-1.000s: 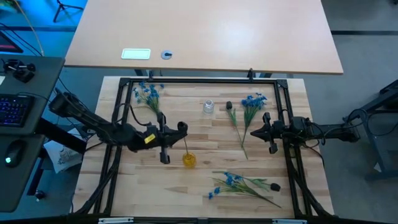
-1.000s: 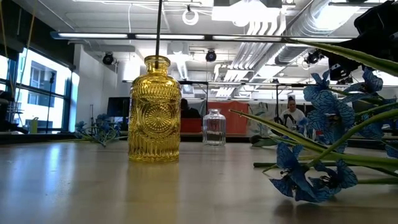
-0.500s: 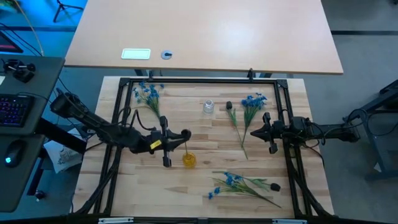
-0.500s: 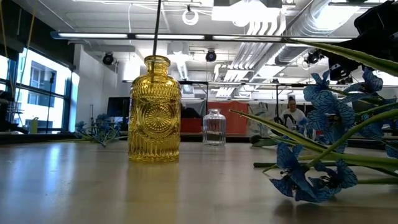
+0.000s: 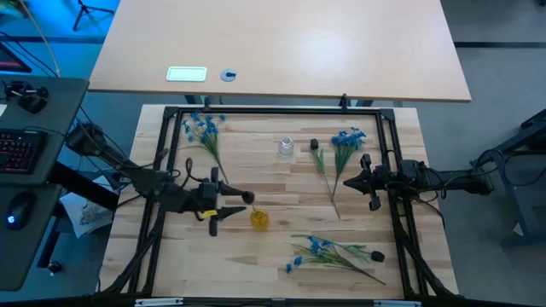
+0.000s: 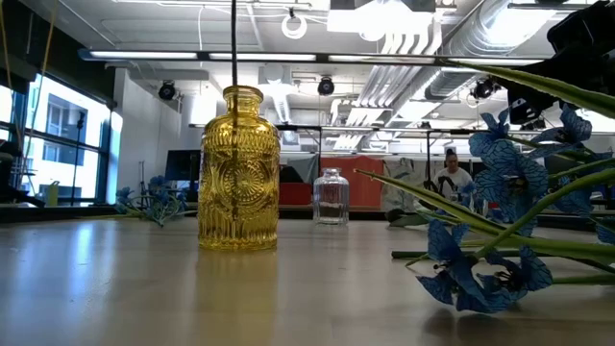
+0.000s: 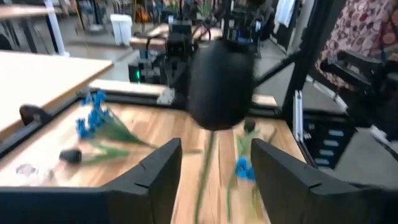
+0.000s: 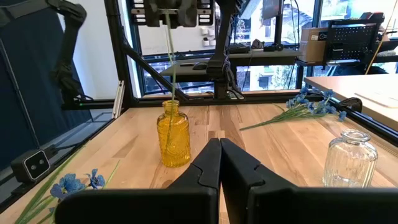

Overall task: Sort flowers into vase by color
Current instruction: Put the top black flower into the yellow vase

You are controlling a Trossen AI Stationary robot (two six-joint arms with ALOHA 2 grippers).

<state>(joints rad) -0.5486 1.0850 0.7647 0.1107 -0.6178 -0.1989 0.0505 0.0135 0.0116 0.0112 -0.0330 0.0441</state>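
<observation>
A black-budded flower [image 7: 221,81] stands with its thin stem [image 8: 170,62] in the yellow vase [image 5: 259,219], the bud high above the neck. My left gripper [image 5: 232,209] is open at bud height, left of the vase. Its fingers [image 7: 155,177] flank the stem with a gap on each side. My right gripper [image 5: 345,182] hangs shut at the table's right side and holds nothing. Blue sprays lie flat at the far left [image 5: 203,128], far right [image 5: 345,141] and near side [image 5: 328,251]. Two more black buds [image 5: 314,145] [image 5: 377,255] lie on the table.
A small clear glass vase [image 5: 285,147] stands at the far middle of the table. A black frame [image 5: 273,109] runs around the wooden table top. There is bare wood between the yellow vase and the table's near edge.
My left gripper has opened and let go of the black flower's stem, and has moved lower. The stem has sunk deeper into the yellow vase, and its upper part has leaned a little to one side.
</observation>
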